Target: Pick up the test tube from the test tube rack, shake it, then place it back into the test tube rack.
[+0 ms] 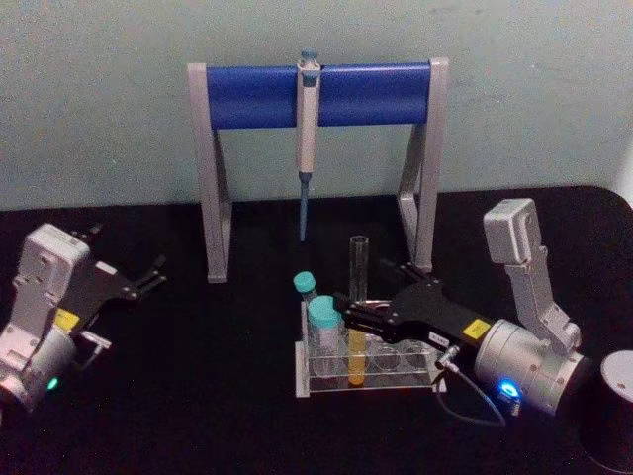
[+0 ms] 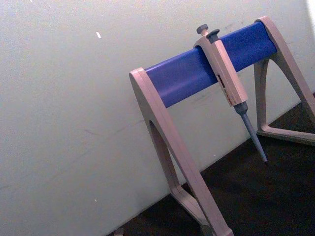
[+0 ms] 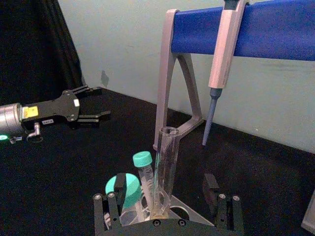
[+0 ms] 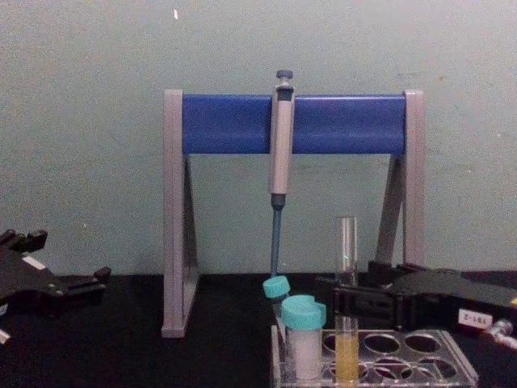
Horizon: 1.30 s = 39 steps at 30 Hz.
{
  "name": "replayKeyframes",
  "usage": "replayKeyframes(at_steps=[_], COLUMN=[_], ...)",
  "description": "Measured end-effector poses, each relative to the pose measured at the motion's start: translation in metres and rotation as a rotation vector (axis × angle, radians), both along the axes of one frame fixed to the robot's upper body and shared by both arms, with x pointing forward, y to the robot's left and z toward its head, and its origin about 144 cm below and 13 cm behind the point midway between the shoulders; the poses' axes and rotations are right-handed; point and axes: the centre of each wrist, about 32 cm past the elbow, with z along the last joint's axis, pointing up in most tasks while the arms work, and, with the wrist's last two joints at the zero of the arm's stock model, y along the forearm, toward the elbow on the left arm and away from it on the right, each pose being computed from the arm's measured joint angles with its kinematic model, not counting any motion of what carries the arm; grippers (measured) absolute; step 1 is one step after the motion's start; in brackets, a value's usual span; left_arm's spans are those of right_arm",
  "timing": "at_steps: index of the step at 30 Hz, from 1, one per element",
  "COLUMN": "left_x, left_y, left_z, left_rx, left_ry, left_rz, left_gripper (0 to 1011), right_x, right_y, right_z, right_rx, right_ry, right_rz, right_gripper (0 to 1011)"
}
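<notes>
While the slim clear glass tube, yellow liquid in its rounded bottom, stands upright in the low clear plastic rack at lower centre, I see my right gripper unclenched, black jaws apart either side of it. My left gripper, also unclenched, is at far left.

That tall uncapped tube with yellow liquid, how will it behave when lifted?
The test tube looks like smooth, thin glass: probably slippery and fragile for the right gripper, open around it. Uncapped, it may spill if tilted. Round, it would likely roll outside the test tube rack. The left gripper sits idle at left.
</notes>
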Motion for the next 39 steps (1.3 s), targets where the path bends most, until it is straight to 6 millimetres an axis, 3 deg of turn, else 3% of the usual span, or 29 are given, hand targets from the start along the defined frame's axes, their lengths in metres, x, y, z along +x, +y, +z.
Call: replayKeyframes(at_steps=[22, 34, 39], left_x=[0.0, 0.0, 0.0], left_y=[0.0, 0.0, 0.0], left_z=[0.0, 0.0, 0.0], left_rx=[0.0, 0.0, 0.0], left_ry=[0.0, 0.0, 0.0], left_rz=[0.0, 0.0, 0.0], left_gripper=[1002, 1002, 1001], right_x=[0.0047, 0.0044, 0.0043], right_y=[0.0016, 0.0013, 0.0013], right_z=[0.0004, 0.0002, 0.0002], right_rx=[-0.002, -0.001, -0.001], right_ry=[-0.012, -0.011, -0.01], right_rz=[-0.002, -0.003, -0.003], right_gripper=[997, 703, 518])
